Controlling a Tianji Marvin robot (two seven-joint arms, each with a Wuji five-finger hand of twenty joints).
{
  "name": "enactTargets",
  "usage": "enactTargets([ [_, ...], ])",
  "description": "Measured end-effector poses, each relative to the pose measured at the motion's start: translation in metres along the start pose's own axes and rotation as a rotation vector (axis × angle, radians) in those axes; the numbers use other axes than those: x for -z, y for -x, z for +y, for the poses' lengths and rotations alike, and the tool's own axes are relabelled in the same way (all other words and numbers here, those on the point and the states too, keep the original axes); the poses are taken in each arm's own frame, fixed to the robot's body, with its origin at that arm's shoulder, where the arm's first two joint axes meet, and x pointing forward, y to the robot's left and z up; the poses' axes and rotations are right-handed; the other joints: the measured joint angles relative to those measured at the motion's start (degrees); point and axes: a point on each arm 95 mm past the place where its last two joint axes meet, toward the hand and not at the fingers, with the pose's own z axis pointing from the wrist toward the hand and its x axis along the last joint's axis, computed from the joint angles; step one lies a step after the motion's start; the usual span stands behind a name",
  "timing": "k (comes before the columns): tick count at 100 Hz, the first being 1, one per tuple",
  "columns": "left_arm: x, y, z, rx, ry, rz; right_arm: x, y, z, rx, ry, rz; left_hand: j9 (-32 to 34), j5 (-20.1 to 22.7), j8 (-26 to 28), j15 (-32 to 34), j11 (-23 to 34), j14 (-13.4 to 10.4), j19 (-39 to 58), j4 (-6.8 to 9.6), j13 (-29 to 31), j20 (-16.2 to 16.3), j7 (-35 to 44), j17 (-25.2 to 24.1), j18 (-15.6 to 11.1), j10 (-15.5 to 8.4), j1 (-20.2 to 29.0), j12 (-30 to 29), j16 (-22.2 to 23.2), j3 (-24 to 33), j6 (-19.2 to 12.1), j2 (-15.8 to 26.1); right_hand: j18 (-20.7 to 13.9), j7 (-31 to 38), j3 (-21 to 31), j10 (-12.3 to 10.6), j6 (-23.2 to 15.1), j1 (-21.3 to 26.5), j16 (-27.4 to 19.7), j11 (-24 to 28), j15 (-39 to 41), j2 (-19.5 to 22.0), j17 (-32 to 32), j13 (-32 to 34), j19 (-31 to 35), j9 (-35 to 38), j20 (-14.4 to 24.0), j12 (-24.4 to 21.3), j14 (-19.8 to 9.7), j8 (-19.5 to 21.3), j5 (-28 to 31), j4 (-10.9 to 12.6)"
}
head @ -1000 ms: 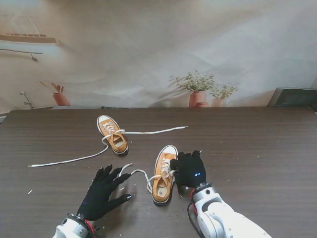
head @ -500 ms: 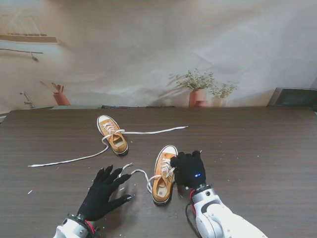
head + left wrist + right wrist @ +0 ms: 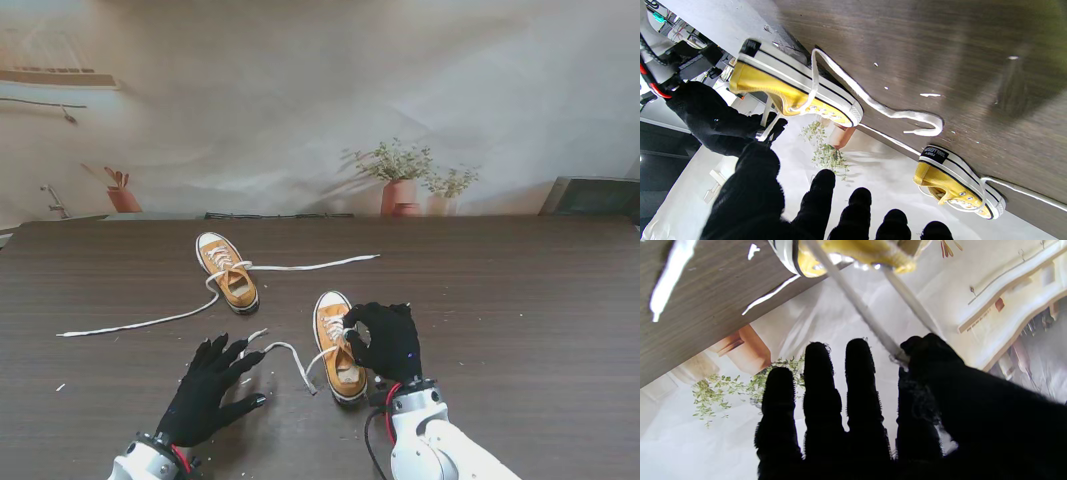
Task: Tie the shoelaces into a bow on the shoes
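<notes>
Tabletop (image 3: 520, 300): dark brown wood grain, scattered with small pale specks, mostly toward the near edge. Near edge, left side: left hand (image 3: 205, 385) in a black glove, palm down, fingers (image 3: 857, 213) spread and holding nothing; its fingertips sit just beside the loose white lace end (image 3: 285, 352) of the near shoe. Near edge, centre: right hand (image 3: 385, 340), also black-gloved, thumb and index finger pinched on a strand of white lace (image 3: 870, 323) drawn taut from the near shoe; the other three fingers (image 3: 820, 386) extended and apart. Near shoe (image 3: 338, 345): yellow canvas, white sole and toe cap, toe pointing toward the far edge, clear of the right hand. Far shoe (image 3: 228, 270): same type, left of centre and well apart from the near one, laces untied; one lace (image 3: 135, 322) trails toward the left edge, the other (image 3: 315, 264) runs toward the right. Count: two shoes, two hands. No bow on either shoe. Beyond the far edge: a pale printed backdrop (image 3: 300, 100) showing potted plants (image 3: 400, 180), a shelf and a tap. Dark object (image 3: 595, 195) at the far right corner, not identifiable.
</notes>
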Motion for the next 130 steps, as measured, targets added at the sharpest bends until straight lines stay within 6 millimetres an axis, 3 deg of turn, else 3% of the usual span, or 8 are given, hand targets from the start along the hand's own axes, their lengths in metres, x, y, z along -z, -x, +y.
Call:
enactTargets([
  [13,0.0,0.0,0.0,0.004,0.002,0.0,0.001,-0.004,0.004,-0.026,0.024,-0.007,0.0,0.0,0.0,0.0,0.0,0.0,0.0,0.0,0.0,0.0,0.0,0.0,0.0,0.0,0.0,0.1,0.0,0.0,0.0,0.0,0.12,0.0,0.69,0.11,0.09,0.05,-0.56,-4.26,-0.93,-0.93,1.76,4.14,-0.05,8.82,-1.3,-2.02,0.07,0.0,0.52,0.02],
  [30,0.001,0.0,0.001,0.005,0.005,0.001,0.002,-0.005,0.004,-0.104,0.036,-0.035,0.0,0.0,0.0,0.0,0.0,0.0,0.0,0.0,0.0,0.0,0.0,0.0,0.0,0.0,0.0,0.11,0.0,0.0,0.0,0.0,0.68,0.0,1.44,-0.52,0.53,0.07,-0.56,-4.55,-0.56,-1.47,4.99,12.17,1.04,18.91,-1.68,-2.72,-0.01,0.0,0.65,0.03],
  [55,0.001,0.0,0.001,0.007,0.008,0.001,0.0,-0.005,0.001,-0.18,0.024,-0.094,0.0,0.0,0.0,0.0,0.0,0.0,0.0,0.0,0.0,0.0,0.0,0.0,0.0,0.0,0.0,0.13,0.0,0.0,0.0,0.0,0.78,1.15,2.67,-3.02,2.97,0.66,3.62,8.21,5.42,-1.97,9.59,20.42,4.84,24.51,-1.71,-0.95,-0.85,-0.16,0.65,0.15],
  [94,0.001,-0.001,0.002,0.009,0.013,0.002,0.0,-0.01,0.002,-0.375,-0.004,-0.217,0.01,0.0,0.0,0.0,0.0,0.0,0.0,0.0,0.0,0.0,0.0,0.0,0.0,0.0,0.0,0.13,0.01,0.0,0.0,0.0,0.65,1.91,2.65,-3.59,5.45,1.57,7.36,16.13,14.95,-2.11,13.97,24.58,7.53,25.81,-0.37,3.1,-1.38,-1.0,0.65,0.24],
  [112,0.001,-0.001,0.003,0.009,0.014,0.003,0.0,-0.012,0.002,-0.454,-0.006,-0.274,0.01,1.36,0.0,0.0,0.0,0.0,0.0,0.0,0.0,0.0,0.22,0.0,0.0,0.0,0.0,0.13,0.01,0.0,0.01,0.0,0.2,1.94,2.65,-4.56,6.09,1.83,9.39,19.46,24.2,-2.19,17.41,24.67,8.98,27.62,-0.07,4.68,-1.38,-1.52,0.67,0.24],
  [130,0.001,-0.002,0.004,0.012,0.019,0.004,0.001,-0.014,0.004,-0.52,-0.005,-0.328,0.01,1.36,0.0,0.0,0.0,0.0,0.0,0.0,0.0,0.01,0.22,0.0,0.0,0.0,0.0,0.13,0.01,0.0,0.01,0.0,1.22,2.08,2.65,-4.75,7.5,2.16,13.95,22.46,42.13,-2.8,30.47,24.73,13.56,28.18,-0.05,6.92,-2.09,-2.16,1.31,0.24],
])
